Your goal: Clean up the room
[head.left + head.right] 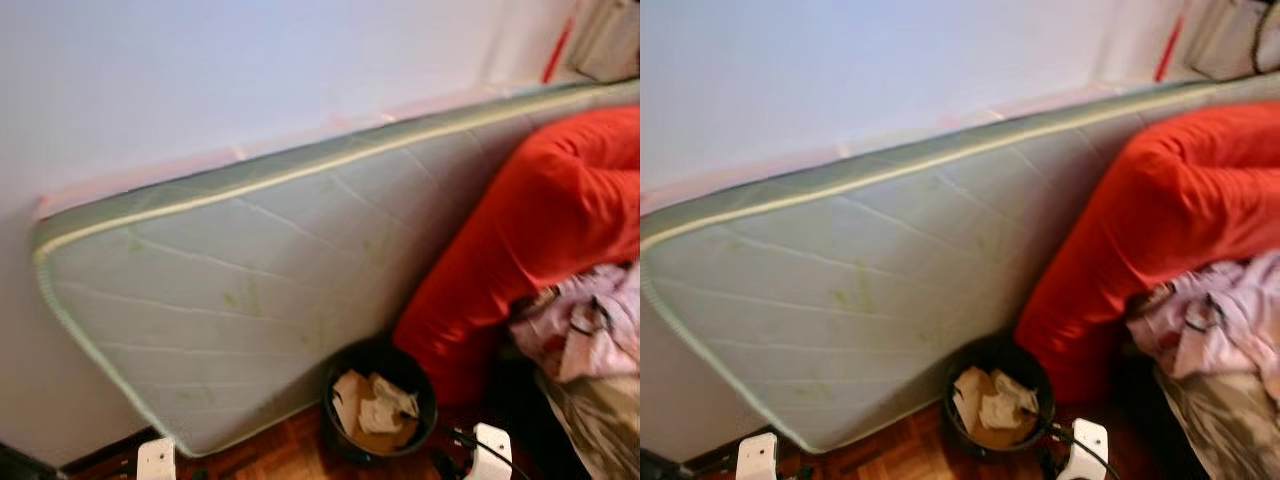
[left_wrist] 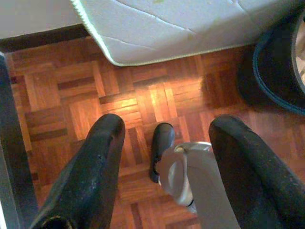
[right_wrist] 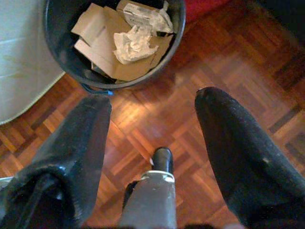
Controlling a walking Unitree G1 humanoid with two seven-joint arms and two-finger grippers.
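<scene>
Both grippers (image 2: 164, 143) (image 3: 152, 124) hang spread, empty; bin (image 3: 62, 57) upright, mouth facing up.

A round black bin (image 3: 71, 57) stood upright on the parquet floor (image 3: 157, 119), just beyond the spread fingers of the right end effector (image 3: 152, 138), nearer its left finger. It held flat brown cardboard pieces (image 3: 95, 40), a small box and a crumpled white paper wad (image 3: 133, 45) on top. One side of the bin sat beside the mattress (image 1: 260, 300) leaning on the wall.
</scene>
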